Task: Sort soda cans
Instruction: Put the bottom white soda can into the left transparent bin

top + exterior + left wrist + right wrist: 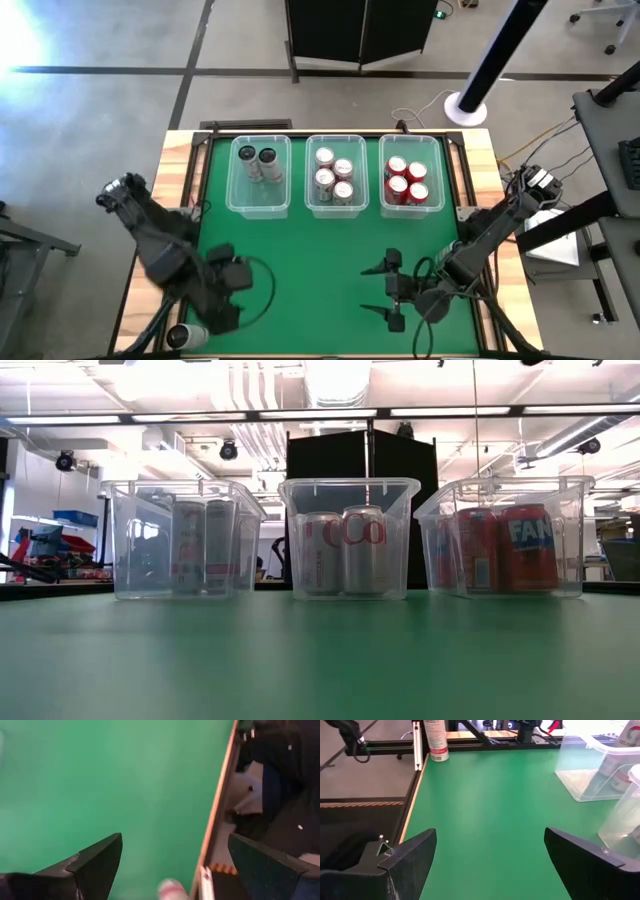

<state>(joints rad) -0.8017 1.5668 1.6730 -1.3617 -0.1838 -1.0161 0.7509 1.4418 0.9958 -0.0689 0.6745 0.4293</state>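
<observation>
Three clear bins stand in a row at the table's far side. The left bin [259, 176] holds two dark-topped soda cans [203, 546]. The middle bin [335, 176] holds several silver-white cans [345, 552], and the right bin [410, 175] several red cans [500, 546]. One more white-and-red can [186, 336] stands upright at the table's near left corner [435, 739]. My left gripper [215, 308] hangs open just beside that can, whose top shows low between its fingers [172, 890]. My right gripper [386, 290] is open over the near right part of the table, pointing left.
The green table top [310, 260] lies bare between the bins and both grippers. A wooden rim [140, 290] borders the table's left side. Cables [262, 290] loop beside my left arm.
</observation>
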